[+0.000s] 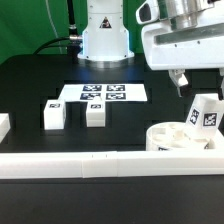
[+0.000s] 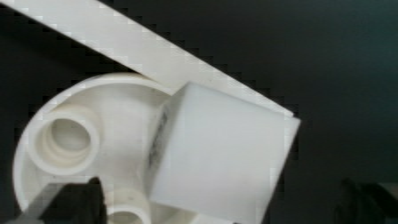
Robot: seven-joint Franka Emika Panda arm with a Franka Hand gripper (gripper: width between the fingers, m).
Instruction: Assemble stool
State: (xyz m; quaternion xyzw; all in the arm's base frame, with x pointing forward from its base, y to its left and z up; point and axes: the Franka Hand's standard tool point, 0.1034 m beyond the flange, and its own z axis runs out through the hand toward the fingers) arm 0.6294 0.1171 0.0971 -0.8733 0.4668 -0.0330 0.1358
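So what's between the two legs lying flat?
Exterior view: only bare black table separates the lying leg on its left from the other lying leg.

No readable text; only square tags on the marker board [image 1: 104, 93], legs and round white piece

Bench [image 1: 25, 90]: black, flat, fills most of the exterior view.

Marker board [image 1: 105, 93]: thin white sheet, lies flat on the bench toward the far side, near the middle; carries several black-and-white square tags set close together.

Border rail [image 1: 90, 164]: long white bar, runs along the near edge of the bench from the exterior view's left to its right.

Rail piece [image 1: 3, 126]: white, at the exterior view's left edge, cut off by the frame.

White rail [image 2: 134, 45]: slanted band over dark ground in the wrist view.

Backdrop [image 1: 25, 25]: green, behind the bench.
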